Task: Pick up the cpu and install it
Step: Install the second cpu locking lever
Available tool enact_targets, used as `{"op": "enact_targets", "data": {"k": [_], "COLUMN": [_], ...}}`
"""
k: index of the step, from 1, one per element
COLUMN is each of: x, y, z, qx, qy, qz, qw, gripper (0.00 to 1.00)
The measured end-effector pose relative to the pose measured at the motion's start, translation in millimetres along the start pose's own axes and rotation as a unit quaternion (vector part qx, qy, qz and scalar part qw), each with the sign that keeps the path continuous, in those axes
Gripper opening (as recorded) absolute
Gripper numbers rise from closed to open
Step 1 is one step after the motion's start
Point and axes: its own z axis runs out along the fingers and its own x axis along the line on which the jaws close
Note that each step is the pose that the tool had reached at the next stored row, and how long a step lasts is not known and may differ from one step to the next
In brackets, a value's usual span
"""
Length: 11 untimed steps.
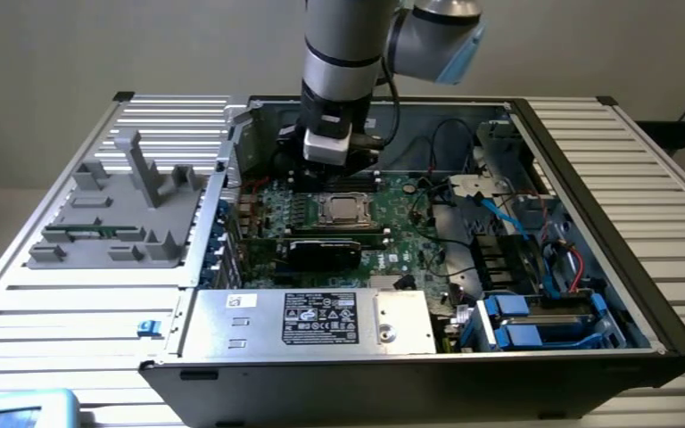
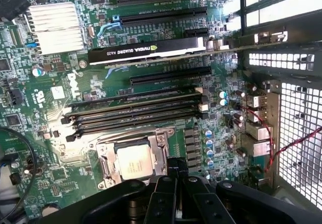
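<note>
The cpu point(image 1: 342, 209) lies flat in the motherboard's socket inside the open computer case, silvery top up. The wrist view has the cpu point(image 2: 135, 162) framed by the metal socket bracket point(image 2: 103, 166). My gripper point(image 1: 327, 163) hangs above the board, a little behind the socket and clear of the chip. Seen from the wrist, the gripper point(image 2: 176, 167) has its black fingers point(image 2: 162, 196) pressed together with nothing between them, just beside the socket's edge.
A grey tray point(image 1: 117, 214) with upright posts and a green memory stick point(image 1: 86, 234) sits at the exterior view's left. A graphics card point(image 2: 151, 50), memory slots point(image 2: 136, 110), cables point(image 1: 503, 214), a power supply point(image 1: 307, 321) and case walls crowd the socket.
</note>
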Motion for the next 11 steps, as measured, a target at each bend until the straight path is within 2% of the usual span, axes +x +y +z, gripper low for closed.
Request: {"op": "enact_targets", "data": {"k": [5,8,11], "x": [-1.7,-2.8,-3.9], "y": [-11.1,-17.7,-24.4], "z": [1.9,3.0,4.0], "qx": [-0.0217,-0.0345,-0.0458], "qy": [0.0282,0.0460,0.0617], "qz": [-0.002,-0.003,-0.004], "qw": [0.9994,0.9983,0.9970], "gripper": [0.11,0.11,0.11]}}
